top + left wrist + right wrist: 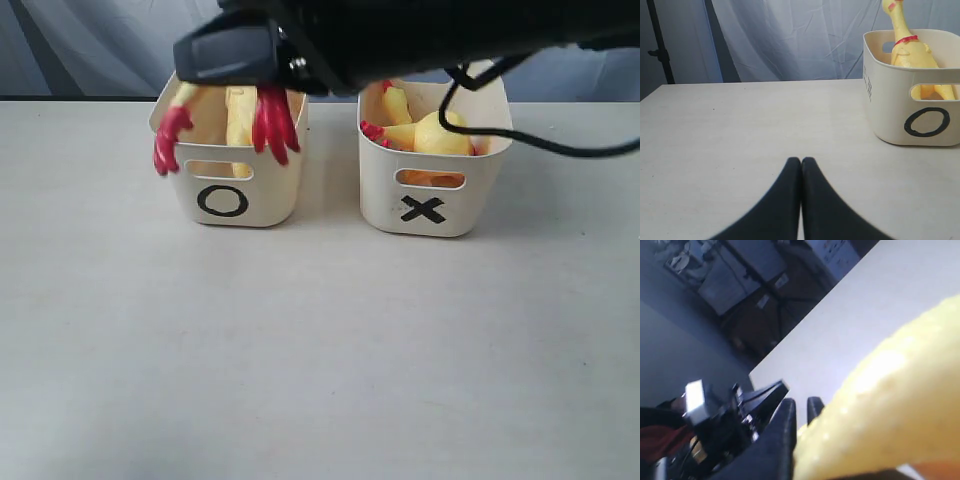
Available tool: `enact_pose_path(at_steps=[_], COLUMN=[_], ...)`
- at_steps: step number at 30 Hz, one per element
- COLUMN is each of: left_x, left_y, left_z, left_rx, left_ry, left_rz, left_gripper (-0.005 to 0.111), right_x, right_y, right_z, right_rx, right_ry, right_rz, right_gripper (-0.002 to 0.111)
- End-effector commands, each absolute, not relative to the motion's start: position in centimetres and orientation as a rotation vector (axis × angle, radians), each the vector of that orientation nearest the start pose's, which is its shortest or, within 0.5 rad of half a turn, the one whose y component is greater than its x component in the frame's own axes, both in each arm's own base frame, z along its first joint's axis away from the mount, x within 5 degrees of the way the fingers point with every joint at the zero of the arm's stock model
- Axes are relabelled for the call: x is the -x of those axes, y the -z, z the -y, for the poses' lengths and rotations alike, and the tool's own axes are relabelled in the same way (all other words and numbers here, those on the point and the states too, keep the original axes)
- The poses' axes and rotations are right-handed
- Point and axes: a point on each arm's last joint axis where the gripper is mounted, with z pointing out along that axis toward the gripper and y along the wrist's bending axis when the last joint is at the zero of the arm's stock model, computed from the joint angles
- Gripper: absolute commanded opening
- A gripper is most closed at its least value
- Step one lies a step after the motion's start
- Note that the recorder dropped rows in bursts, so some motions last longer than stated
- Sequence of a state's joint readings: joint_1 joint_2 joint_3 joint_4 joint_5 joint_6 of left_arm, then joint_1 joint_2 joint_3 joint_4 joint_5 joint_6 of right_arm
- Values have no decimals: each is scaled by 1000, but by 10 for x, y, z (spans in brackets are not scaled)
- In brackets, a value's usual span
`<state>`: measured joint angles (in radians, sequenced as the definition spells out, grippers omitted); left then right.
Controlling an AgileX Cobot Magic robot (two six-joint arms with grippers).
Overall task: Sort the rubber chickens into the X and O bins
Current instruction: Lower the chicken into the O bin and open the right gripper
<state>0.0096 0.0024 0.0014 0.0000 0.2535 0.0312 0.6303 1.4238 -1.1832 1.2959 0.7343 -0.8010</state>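
Note:
The O bin [225, 195] stands at the back left and the X bin [425, 205] at the back right. My right arm [330, 40] reaches across over the O bin. A yellow rubber chicken [240, 115] hangs under it, its red feet [275, 125] dangling in the air. Up close, my right gripper [801, 407] is shut on the chicken's yellow body [880, 405]. More chickens [435, 135] lie in the X bin. My left gripper [801, 161] is shut and empty, low over the table beside the O bin [900, 115], where a chicken [907, 47] stands head up.
Bare white table [320, 350] stretches in front of both bins. A black cable [520, 140] from the right arm droops in front of the X bin. A grey curtain [790, 40] closes off the back.

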Motion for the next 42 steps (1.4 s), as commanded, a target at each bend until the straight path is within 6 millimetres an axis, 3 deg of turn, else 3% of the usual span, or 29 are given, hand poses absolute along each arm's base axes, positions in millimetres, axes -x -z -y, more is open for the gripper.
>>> enact_pose_path(at_steps=[1, 8, 13, 20, 32, 42], left_x=[-55, -55, -55, -55, -55, -55], left_y=[-191, -191, -191, -191, -191, -191], left_z=[0, 0, 0, 0, 0, 0], left_rx=[-17, -17, -17, -17, -17, -17], left_ry=[-25, -25, -25, -25, -25, -25], left_rz=[-1729, -1729, -1729, -1729, -1729, -1729], left_gripper=[0, 0, 0, 0, 0, 0], right_x=[-257, -313, -353, -395, -417, -424], right_y=[-375, -372, -350, -313, -229, -187], right_z=[-245, -271, -296, -309, -321, -324], right_rx=[600, 481, 448, 315, 301, 293], right_ry=[-1207, -1089, -1059, -930, -850, -803], right_rz=[-1904, -1853, -1859, -1872, -2032, -2108], right_gripper=[-1, -1, -1, -1, -1, -1])
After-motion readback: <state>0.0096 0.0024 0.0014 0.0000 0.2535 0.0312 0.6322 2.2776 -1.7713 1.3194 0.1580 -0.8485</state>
